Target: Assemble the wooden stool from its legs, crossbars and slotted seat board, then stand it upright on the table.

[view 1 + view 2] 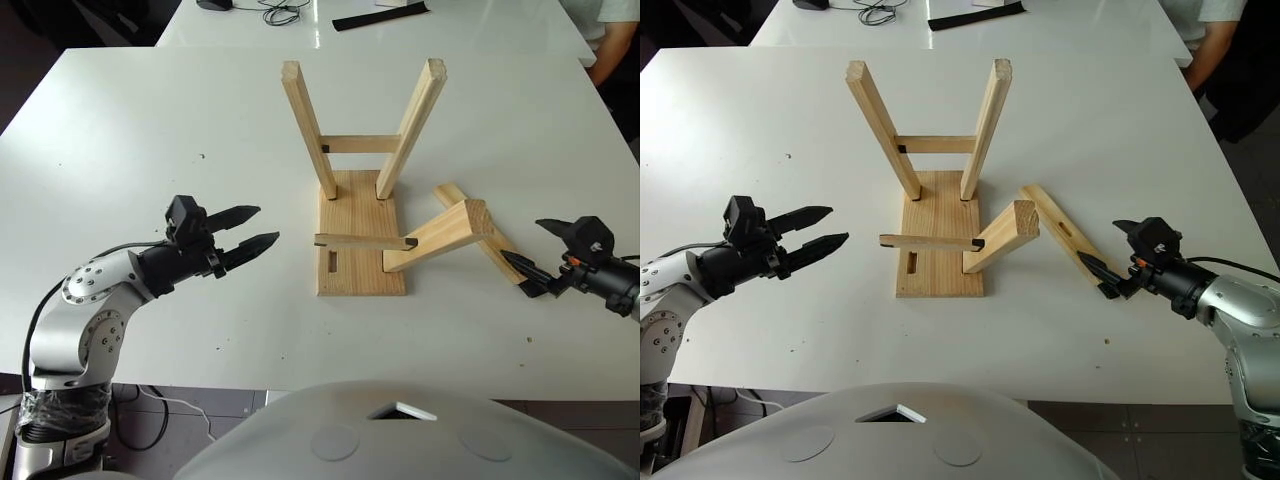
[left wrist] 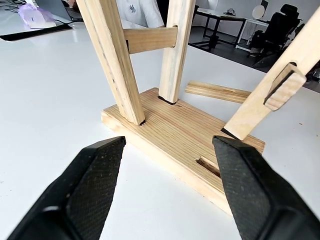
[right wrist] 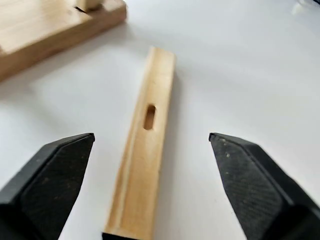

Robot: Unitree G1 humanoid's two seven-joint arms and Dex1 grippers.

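The slotted seat board (image 1: 352, 215) lies flat on the white table. Two legs (image 1: 309, 130) stand in its far slots, joined by a crossbar (image 1: 360, 144). A third leg (image 1: 440, 236) leans tilted from the near right slot, its crossbar (image 1: 365, 241) sticking out leftward over the board. The near left slot (image 1: 331, 262) is empty. A fourth leg (image 1: 1065, 235) lies loose on the table to the right. My right gripper (image 1: 1098, 240) is open, its fingers on either side of that leg's (image 3: 145, 150) near end. My left gripper (image 1: 267, 224) is open, left of the board (image 2: 185, 130).
A second white table (image 1: 470, 30) stands behind with cables and a black strip (image 1: 380, 16). A person's arm (image 1: 610, 55) shows at the far right corner. Bare tabletop (image 1: 150, 120) stretches left of the stool parts.
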